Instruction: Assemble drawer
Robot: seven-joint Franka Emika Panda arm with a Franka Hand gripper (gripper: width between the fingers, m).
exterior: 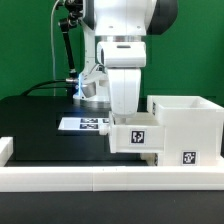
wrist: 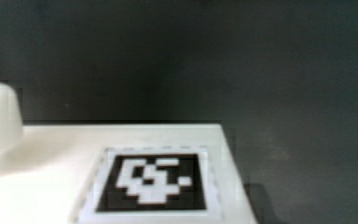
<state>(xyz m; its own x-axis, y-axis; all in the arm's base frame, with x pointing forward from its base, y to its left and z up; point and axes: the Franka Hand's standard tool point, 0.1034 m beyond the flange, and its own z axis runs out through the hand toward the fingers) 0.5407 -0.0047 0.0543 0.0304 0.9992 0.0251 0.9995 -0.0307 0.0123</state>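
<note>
Nearest to us in the exterior view, a low white rail runs along the bottom of the frame. Just behind it, at the lower right, stands the tall white housing, open on top, with a black-and-white square tag low on its front. We see no words or brand names, only tag patterns.

A white tray sticks out of the housing toward the exterior view's left. It has its own tag on the face turned to us. The gripper comes down right at the top of this tray in the middle of the frame. The tray's front wall hides its jaws, so we cannot tell if they are apart or together.

To the exterior view's left of the tray, the black table is bare and open. Farther back, the marker board lies flat. A green wall fills the back.

The wrist view shows what the other cannot: a close, blurry tag on a white surface, with dark table beyond its edge.
</note>
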